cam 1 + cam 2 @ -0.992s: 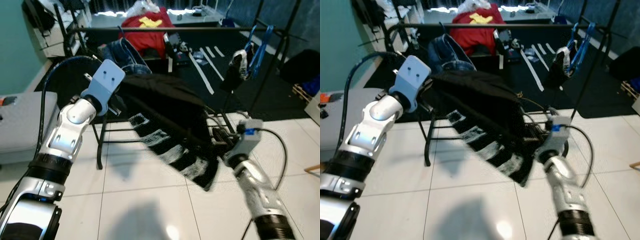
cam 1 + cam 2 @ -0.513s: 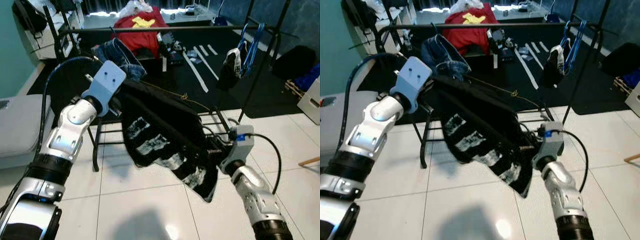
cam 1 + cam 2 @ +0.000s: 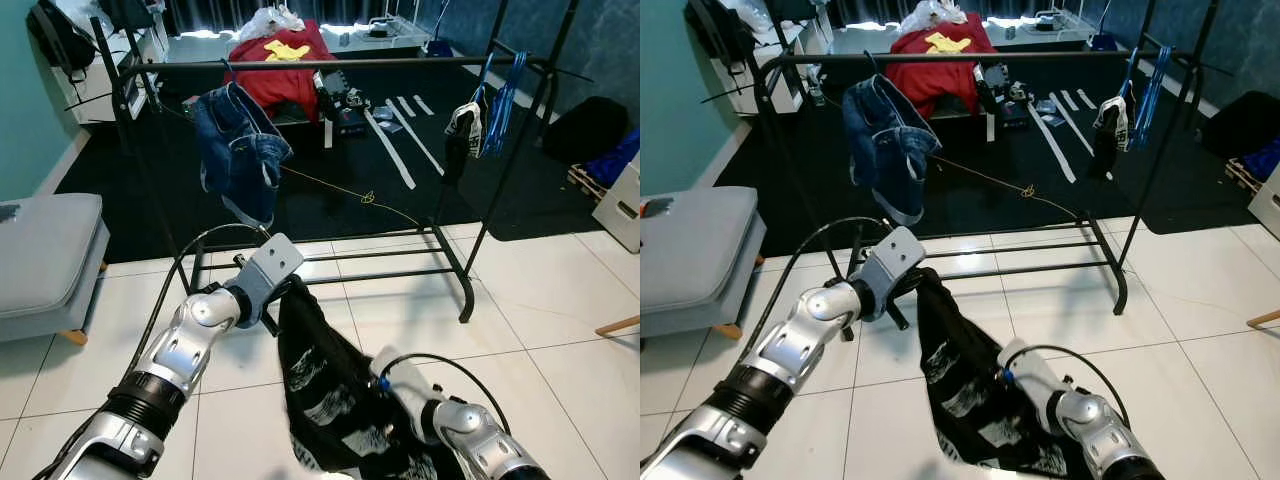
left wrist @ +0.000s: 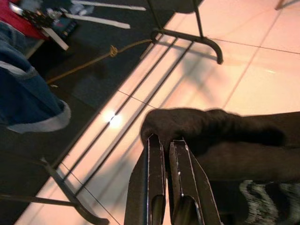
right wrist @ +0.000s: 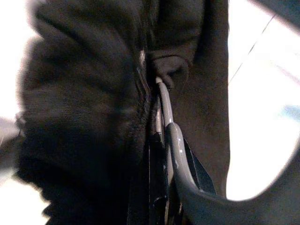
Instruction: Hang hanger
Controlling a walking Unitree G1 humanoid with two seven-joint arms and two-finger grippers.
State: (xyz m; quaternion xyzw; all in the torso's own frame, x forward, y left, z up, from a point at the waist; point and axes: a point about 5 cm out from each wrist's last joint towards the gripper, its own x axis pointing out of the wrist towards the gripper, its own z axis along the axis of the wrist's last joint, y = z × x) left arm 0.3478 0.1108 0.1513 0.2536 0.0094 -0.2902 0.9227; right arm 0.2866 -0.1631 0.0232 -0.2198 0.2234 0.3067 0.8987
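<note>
1. We are carrying the black garment (image 3: 330, 400) low over the white tiles, slung between our two arms. Its long axis runs from the left gripper (image 4: 168, 145) at about 10 o'clock down to the right gripper (image 5: 159, 187) at about 4 o'clock.
2. The left gripper has its fingers (image 4: 154, 159) closed together on a fold at the garment's upper edge.
3. The right gripper is buried in the cloth, pressed against the grey hanger (image 5: 171, 136). We cannot tell whether its fingers clamp the hanger or merely lie along it.
4. The rack rail (image 3: 330, 64) lies well apart, up at 12 o'clock from both grippers. It runs crosswise, from 9 to 3 o'clock.
5. The blue jeans (image 3: 238, 150) hang near its 9 o'clock end, and a dark item (image 3: 465, 125) near the 3 o'clock end.
6. In our judgement the right arm must lead, lifting toward 12 o'clock into the bare stretch between those two.
</note>
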